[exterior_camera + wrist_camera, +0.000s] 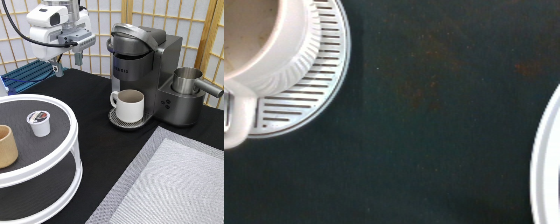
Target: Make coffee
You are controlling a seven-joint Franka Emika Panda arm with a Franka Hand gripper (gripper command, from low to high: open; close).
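The coffee pod (pixel 38 122), small and white with a dark round top, stands upright on the upper shelf of a round white two-tier tray (pixel 70 145) at the exterior view's left. A cream-white handled mug (pixel 129 105) sits on the slotted drip tray (pixel 116 121) under the grey coffee machine (pixel 142 55). My gripper (pixel 68 63) hangs open and empty at the exterior view's top left, above the black table between the tray and the machine. The wrist view shows the mug (pixel 254 40), the drip tray (pixel 314 75) and the round tray's rim (pixel 546 165).
A tan handleless cup (pixel 6 146) stands on the round tray at the exterior view's left edge. A steel jug (pixel 186 80) sits on the machine's right side. A blue rack (pixel 30 75) lies behind the gripper. A grey woven mat (pixel 175 185) covers the bottom right. A folding screen stands behind.
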